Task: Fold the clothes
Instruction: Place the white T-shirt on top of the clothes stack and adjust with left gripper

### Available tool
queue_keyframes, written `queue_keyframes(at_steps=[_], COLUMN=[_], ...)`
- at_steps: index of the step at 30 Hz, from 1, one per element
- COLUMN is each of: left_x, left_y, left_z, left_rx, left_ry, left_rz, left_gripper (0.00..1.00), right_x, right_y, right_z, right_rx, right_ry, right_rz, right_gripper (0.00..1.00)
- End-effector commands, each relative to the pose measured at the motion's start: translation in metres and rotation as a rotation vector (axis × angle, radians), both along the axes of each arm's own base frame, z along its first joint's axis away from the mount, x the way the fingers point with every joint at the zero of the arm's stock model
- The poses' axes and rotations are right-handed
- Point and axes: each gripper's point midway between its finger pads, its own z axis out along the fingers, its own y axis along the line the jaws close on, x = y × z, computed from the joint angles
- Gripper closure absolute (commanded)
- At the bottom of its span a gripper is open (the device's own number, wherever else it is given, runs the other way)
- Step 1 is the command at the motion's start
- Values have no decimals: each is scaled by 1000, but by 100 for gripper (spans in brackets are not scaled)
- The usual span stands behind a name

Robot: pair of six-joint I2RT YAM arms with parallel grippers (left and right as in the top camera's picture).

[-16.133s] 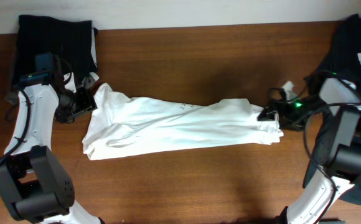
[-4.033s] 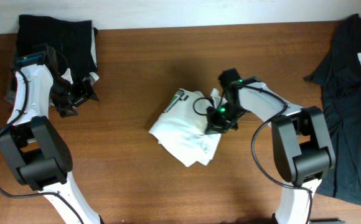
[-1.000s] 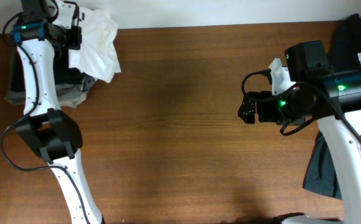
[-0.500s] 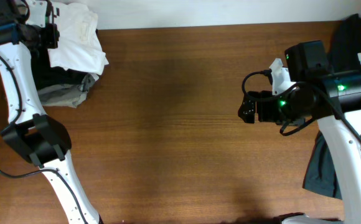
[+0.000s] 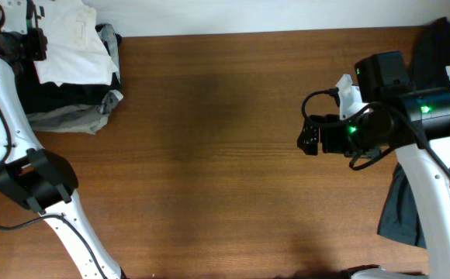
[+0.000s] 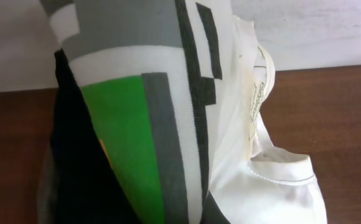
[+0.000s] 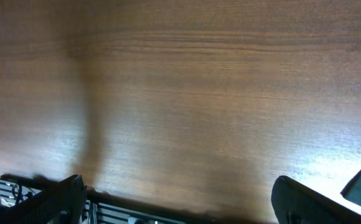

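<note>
The clothes, a folded white T-shirt [image 5: 70, 40], hang at the far back-left corner above a pile of other garments. My left gripper [image 5: 37, 39] is shut on the shirt's left edge. In the left wrist view the white shirt [image 6: 274, 186] fills the lower right, with its collar seam showing, and my own finger shows close up. My right gripper [image 5: 309, 136] hovers above bare table at the right, open with nothing in it. Its fingers stand far apart in the right wrist view [image 7: 183, 205].
A pile of dark and grey garments [image 5: 74, 108] lies under the shirt at the back left. My own left gripper finger, patterned in green, grey and white [image 6: 124, 124], shows close up in the left wrist view. A black garment [image 5: 442, 46] lies at the right edge.
My left arm has carried the white shirt further left and back, over the pile in the corner. The right arm has moved up.
</note>
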Motion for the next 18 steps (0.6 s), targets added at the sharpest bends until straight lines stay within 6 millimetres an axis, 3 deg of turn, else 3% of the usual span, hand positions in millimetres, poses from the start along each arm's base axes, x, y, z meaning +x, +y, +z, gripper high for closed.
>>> queue_keyframes(at_steps=[1,4,14,15,17,18], left_x=[2,4,5,6,8,10], left_y=[11,28,84,88,95,100], left_z=[7,-2,-70,-71,-67,-64], left_rx=[47,76,65,67,80,76], left_ry=[-36,-32,30,23,-2,-19], left_rz=[-15,20,117,122,131,153], left_gripper=[99,99,99,97,68,68], right_x=[-3,-3,-9,-9,-9,-10], right_y=[-4,-4,-5,-5,-5,-5], right_z=[6,6,5,5,5,4], right_rx=[-5,-5,-7,-7,-8,-8], right_ry=[-15,-15,7,7,11,14], right_rz=[-17,-17,-17,-17,-17,-17], right_gripper=[1,1,1,1,1,1])
